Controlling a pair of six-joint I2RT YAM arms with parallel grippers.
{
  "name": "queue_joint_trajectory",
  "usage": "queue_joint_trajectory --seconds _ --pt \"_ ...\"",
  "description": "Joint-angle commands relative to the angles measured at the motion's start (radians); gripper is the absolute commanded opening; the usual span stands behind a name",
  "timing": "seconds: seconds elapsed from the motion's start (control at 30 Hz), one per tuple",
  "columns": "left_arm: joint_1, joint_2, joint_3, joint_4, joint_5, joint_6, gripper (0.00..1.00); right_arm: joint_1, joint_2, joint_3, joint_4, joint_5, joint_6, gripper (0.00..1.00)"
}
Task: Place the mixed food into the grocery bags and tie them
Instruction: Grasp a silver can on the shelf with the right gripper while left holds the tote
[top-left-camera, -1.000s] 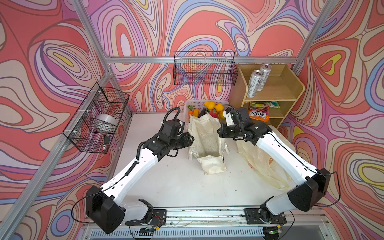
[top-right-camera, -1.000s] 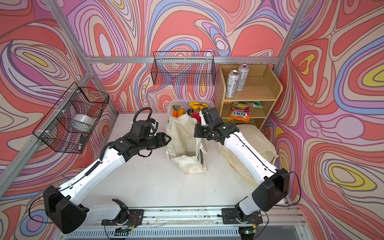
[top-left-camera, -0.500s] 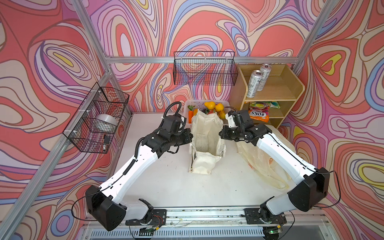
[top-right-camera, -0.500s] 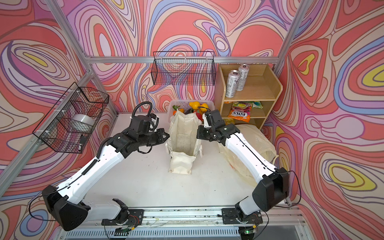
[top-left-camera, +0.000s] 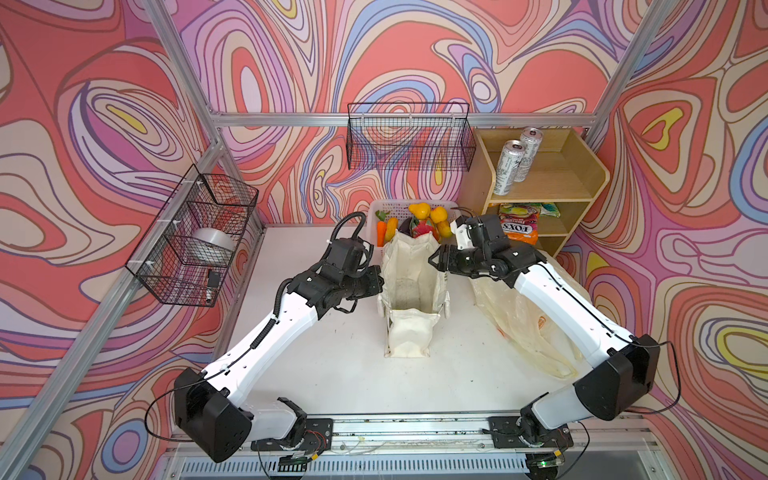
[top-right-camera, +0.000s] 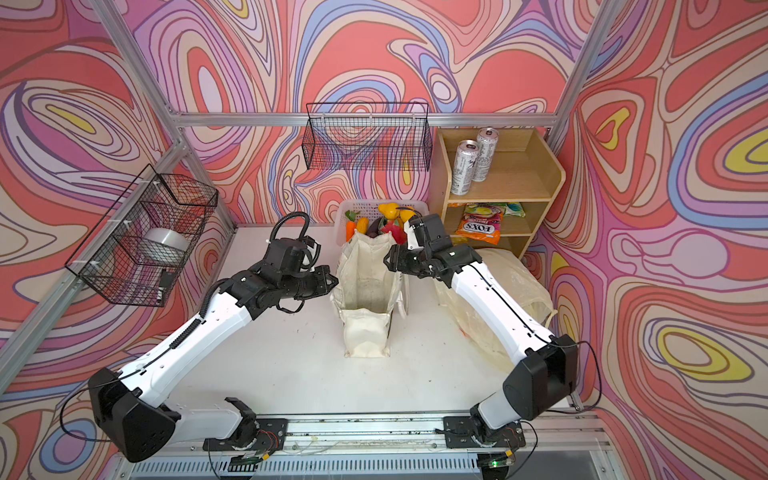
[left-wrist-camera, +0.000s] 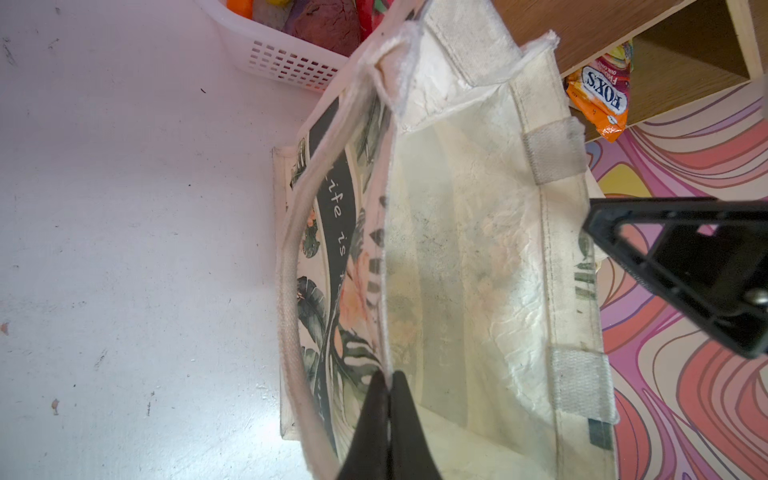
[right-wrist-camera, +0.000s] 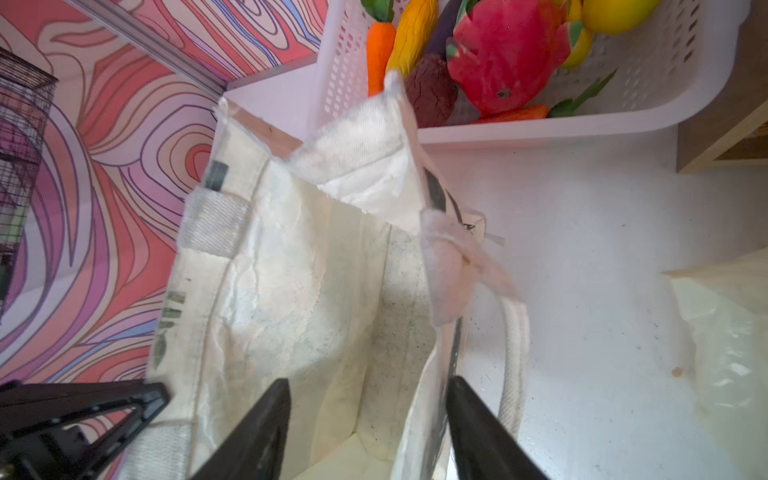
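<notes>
Black fingers of the left gripper (left-wrist-camera: 390, 374) are pinching shut on the rim of the canvas tote (left-wrist-camera: 457, 249), on its leaf-printed wall. The right gripper (right-wrist-camera: 369, 380) is standing open, the opposite wall hanging between its spread fingers. The tote is standing open-mouthed near the middle of the desk (top-left-camera: 332, 374), just in front of the white basket (right-wrist-camera: 561, 126) holding the toy fruits (right-wrist-camera: 507, 54) at the far edge. The plastic bag (top-left-camera: 511, 316) is lying crumpled toward the right edge, under the right arm. Cans (top-left-camera: 509, 166) and the FOX'S packet (top-left-camera: 517, 230) are sitting on the wooden shelf (top-left-camera: 557, 178) at the far right corner
</notes>
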Motion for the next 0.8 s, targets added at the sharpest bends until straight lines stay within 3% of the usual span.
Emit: queue_joint_trajectory --seconds 0.0,0.13,0.27,0.4,0.77 --pt "-0.003 -0.007 -0.017 0.028 -0.011 0.013 0.0 -0.057 -0.003 0.136 -0.018 0.009 -0.036 0.66" --pt "-0.003 -0.013 -0.031 0.052 -0.001 0.001 0.0 -0.151 0.039 0.322 -0.047 0.033 -0.068 0.69" --pt "-0.004 -0.009 -0.031 0.06 0.014 -0.004 0.0 -0.248 0.101 0.515 -0.071 0.076 -0.114 0.84" --pt "-0.003 -0.012 -0.028 0.064 0.023 -0.006 0.0 -0.318 0.152 0.662 -0.074 0.139 -0.183 0.9" --pt "-0.003 0.012 -0.027 0.086 0.053 -0.009 0.0 -0.436 0.233 0.646 0.112 0.144 -0.26 0.93"
